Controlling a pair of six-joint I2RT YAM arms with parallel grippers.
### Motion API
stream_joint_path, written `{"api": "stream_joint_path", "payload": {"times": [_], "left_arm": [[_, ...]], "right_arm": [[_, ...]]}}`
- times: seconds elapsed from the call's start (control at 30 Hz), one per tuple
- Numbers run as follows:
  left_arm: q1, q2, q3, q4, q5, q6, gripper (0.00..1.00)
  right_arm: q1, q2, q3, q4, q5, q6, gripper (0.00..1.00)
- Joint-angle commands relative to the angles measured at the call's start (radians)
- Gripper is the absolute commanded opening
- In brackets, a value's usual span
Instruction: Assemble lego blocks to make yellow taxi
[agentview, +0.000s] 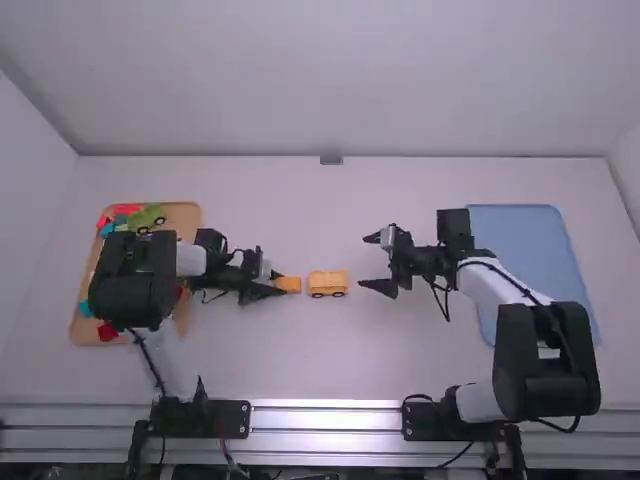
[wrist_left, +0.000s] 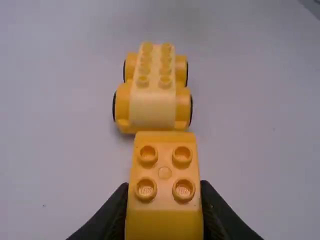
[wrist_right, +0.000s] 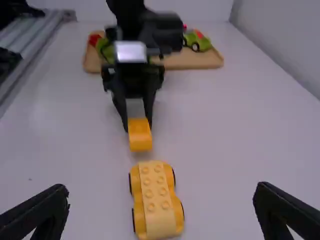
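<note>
In the high view my left gripper (agentview: 276, 284) is shut on an orange-yellow block (agentview: 289, 284), just left of the yellow wheeled car base (agentview: 328, 284). The left wrist view has the block (wrist_left: 164, 172), studs up, between the fingers of my left gripper (wrist_left: 164, 215), with the car base (wrist_left: 152, 102) beyond it. My right gripper (agentview: 376, 262) stands open to the right of the car base, nothing between its fingers. From the right wrist view, the block (wrist_right: 140, 135) hangs beyond the car base (wrist_right: 156, 200), whose studded top faces up, and my right gripper (wrist_right: 161, 207) is wide open.
A wooden tray (agentview: 187, 217) with a green wheeled piece (agentview: 146, 217) and several red and blue blocks lies at the left, partly under the left arm. At the right, a blue tray (agentview: 530, 240) lies partly behind the right arm.
</note>
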Motion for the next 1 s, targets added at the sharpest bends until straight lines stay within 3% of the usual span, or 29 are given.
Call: {"api": "stream_joint_path", "payload": {"times": [0.0,0.17,0.3,0.47,0.77,0.97], "left_arm": [[-0.016,-0.103,-0.005,-0.027,0.04,0.015,0.15],[-0.054,-0.189,-0.005,-0.032,0.03,-0.033,0.15],[-0.109,-0.196,-0.005,0.081,-0.018,-0.225,0.13],[-0.181,-0.185,-0.005,0.191,-0.066,-0.366,0.12],[-0.27,-0.174,-0.027,0.266,-0.133,-0.431,0.09],[-0.27,-0.174,-0.082,0.409,-0.134,-0.567,0.09]], "right_arm": [[0.043,0.046,-0.032,0.013,0.108,0.005,0.99],[0.119,0.192,-0.07,0.188,0.116,0.034,0.99],[0.134,0.342,-0.089,0.429,0.037,0.072,0.99],[0.14,0.453,-0.087,0.588,-0.002,0.081,0.99],[0.143,0.56,-0.013,0.621,0.005,0.129,0.99],[0.197,0.619,0.043,0.618,0.017,0.103,0.99]]}}
